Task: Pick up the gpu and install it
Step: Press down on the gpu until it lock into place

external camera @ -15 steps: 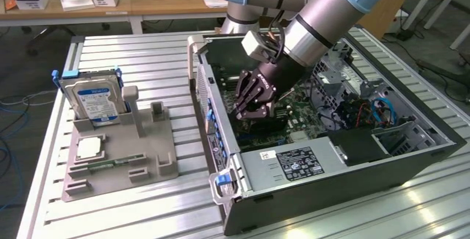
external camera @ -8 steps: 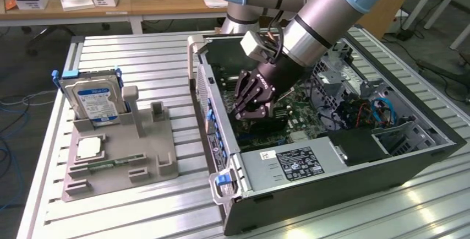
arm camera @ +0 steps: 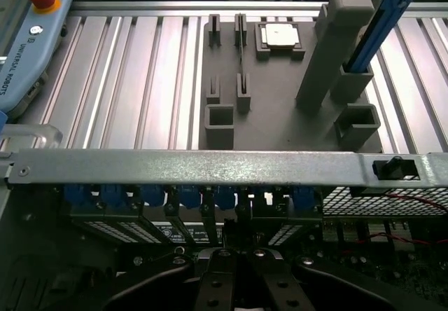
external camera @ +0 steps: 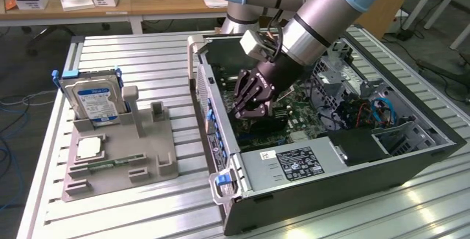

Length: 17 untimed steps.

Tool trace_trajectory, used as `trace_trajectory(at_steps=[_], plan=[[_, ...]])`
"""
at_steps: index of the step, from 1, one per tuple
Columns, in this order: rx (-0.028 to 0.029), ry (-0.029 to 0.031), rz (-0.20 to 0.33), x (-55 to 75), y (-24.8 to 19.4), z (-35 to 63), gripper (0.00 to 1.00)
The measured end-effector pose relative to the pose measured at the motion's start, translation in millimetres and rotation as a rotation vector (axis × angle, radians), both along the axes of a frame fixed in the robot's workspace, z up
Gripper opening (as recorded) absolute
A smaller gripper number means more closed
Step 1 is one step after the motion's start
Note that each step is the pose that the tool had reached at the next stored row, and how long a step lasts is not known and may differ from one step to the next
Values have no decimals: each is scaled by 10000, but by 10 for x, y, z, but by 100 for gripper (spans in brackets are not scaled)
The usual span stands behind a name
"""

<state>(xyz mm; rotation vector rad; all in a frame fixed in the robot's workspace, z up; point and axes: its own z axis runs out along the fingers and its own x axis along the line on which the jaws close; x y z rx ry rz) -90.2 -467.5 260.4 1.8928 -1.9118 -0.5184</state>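
- The arm (external camera: 316, 24) reached down into the open case (external camera: 411, 153), which lay on the slatted tabletop (external camera: 132, 217) toward its edge at the exterior view's right.
- The gripper (external camera: 252, 112) hung low over the motherboard (external camera: 294, 119), close to the case's rear wall (arm camera: 210, 165) with its blue slot clips (arm camera: 189, 196).
- The fingers (arm camera: 217, 283) were closed; whether they held anything could not be told.
- The gpu could not be made out; its place was unclear.
- A grey holder tray (external camera: 121, 164) sat beside the case, at the exterior view's left.
- A hard drive (external camera: 94, 100) stood upright in the tray, a cpu (external camera: 88, 147) lay flat, and a memory stick (external camera: 110, 163) lay near the cpu.
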Motion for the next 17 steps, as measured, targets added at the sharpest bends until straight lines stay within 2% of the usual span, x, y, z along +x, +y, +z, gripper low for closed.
trace_trajectory(at_steps=[3,17], plan=[[9,28,-7,18,-2,-6,10],[4,211,-3,279,12,-35,10]])
